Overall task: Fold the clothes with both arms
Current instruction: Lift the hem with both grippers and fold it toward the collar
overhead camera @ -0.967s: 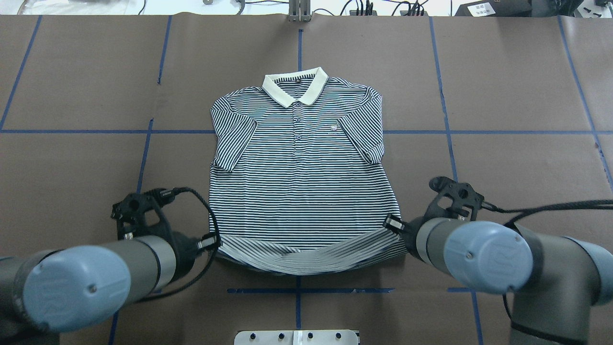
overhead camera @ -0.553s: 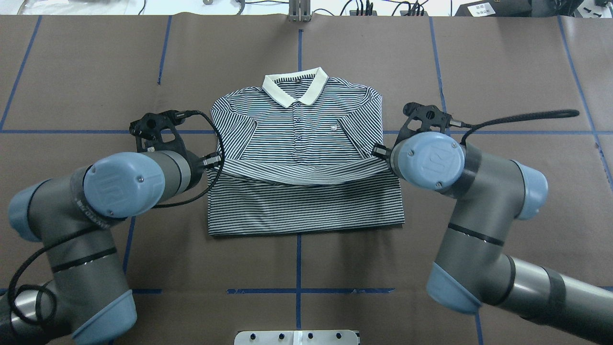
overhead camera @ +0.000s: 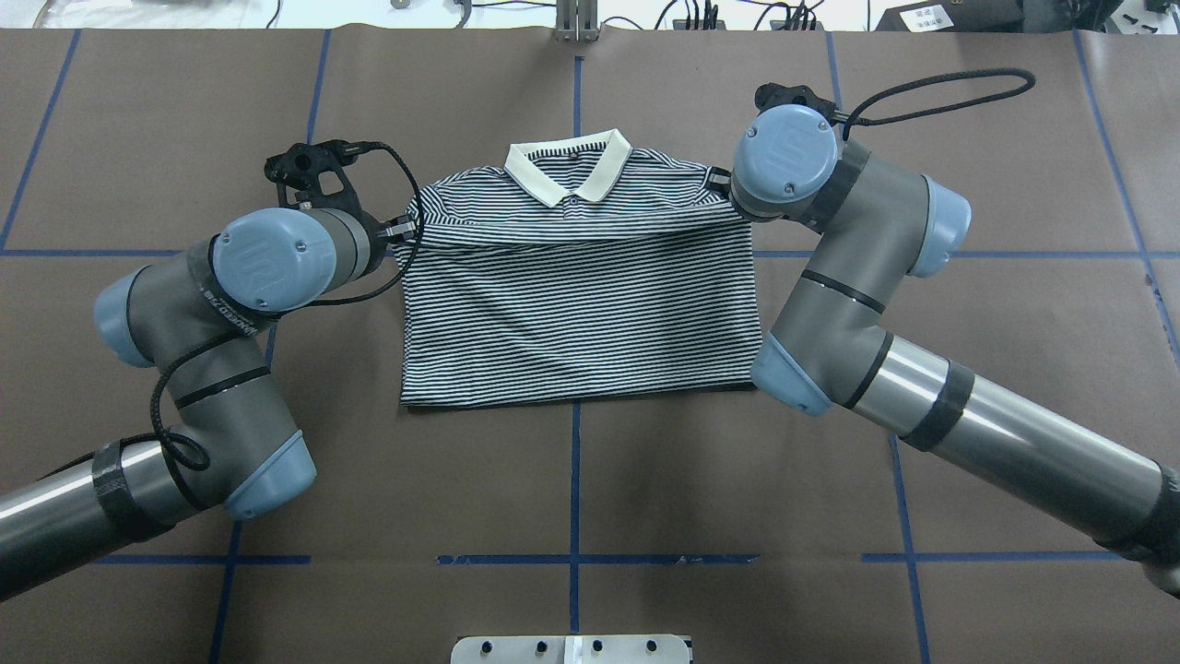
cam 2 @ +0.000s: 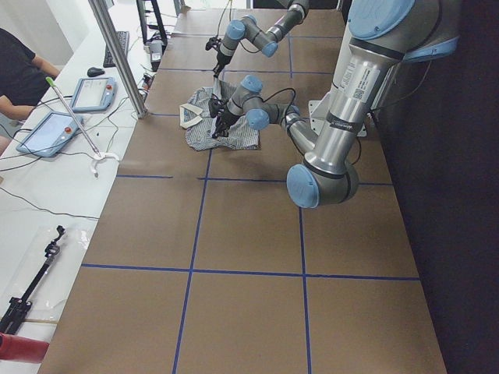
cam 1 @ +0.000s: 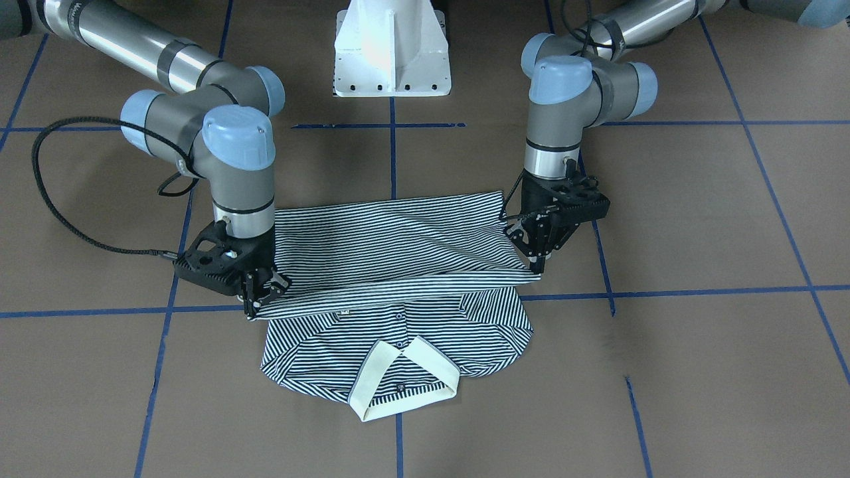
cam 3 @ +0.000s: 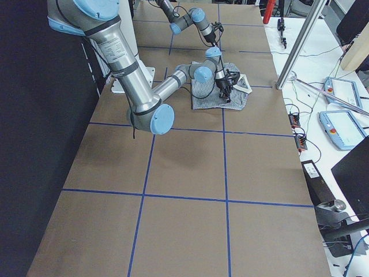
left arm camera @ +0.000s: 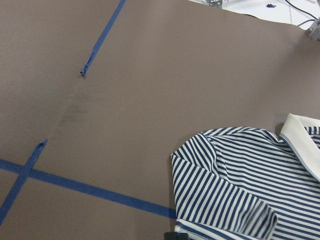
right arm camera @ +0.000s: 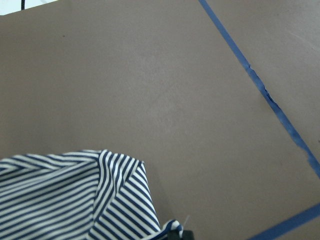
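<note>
A navy-and-white striped polo shirt (overhead camera: pixel 576 323) lies at the middle of a brown counter (overhead camera: pixel 138 120) marked with blue tape lines (overhead camera: pixel 573 480). Its cream collar (overhead camera: pixel 567 171) is on the side away from the robot. The shirt's lower half is folded up over the chest. The left arm (overhead camera: pixel 267 263) and the right arm (overhead camera: pixel 793 171) each have their jaws pinched on one corner of the hem (cam 1: pixel 398 292), which sits just short of the collar.

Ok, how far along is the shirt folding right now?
Done: the shirt is doubled, lower half turned up over the chest, hem just short of the collar. In hand: the left pincer and the right pincer each grip a hem corner. Left: lay the hem down, let go, probably fold again.
</note>
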Robot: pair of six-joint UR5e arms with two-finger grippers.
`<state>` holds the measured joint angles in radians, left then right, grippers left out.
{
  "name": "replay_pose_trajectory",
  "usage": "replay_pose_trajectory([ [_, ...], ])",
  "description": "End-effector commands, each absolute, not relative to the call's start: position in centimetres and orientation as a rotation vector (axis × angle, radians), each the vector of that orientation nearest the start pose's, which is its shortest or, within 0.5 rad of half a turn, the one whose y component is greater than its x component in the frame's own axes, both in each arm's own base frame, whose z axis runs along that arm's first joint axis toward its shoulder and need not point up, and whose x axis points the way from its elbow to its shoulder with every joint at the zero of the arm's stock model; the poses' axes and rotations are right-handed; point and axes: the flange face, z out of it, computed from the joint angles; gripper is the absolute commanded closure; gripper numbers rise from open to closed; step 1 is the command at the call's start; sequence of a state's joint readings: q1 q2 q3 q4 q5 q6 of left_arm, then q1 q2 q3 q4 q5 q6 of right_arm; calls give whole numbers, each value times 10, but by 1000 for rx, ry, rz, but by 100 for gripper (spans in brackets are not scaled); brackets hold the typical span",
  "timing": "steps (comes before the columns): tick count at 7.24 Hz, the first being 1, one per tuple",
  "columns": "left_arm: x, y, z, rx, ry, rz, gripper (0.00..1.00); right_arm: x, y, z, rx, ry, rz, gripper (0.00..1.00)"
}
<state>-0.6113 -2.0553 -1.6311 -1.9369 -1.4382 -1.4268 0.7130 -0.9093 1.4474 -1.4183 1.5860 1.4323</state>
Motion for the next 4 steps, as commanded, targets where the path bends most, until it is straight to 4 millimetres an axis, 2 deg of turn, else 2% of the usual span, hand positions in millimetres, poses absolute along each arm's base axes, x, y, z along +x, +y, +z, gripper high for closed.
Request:
replay_pose_trajectory([
  [1, 489, -528, 328, 456, 788, -499, 100, -486, -621, 311, 271, -608, 528, 100],
  [2, 488, -534, 331, 466, 788, -499, 100, -492, -626, 318, 263, -589, 524, 100],
  [4, 489, -546, 342, 489, 800, -486, 100, -500, -634, 316, 262, -584, 523, 100],
])
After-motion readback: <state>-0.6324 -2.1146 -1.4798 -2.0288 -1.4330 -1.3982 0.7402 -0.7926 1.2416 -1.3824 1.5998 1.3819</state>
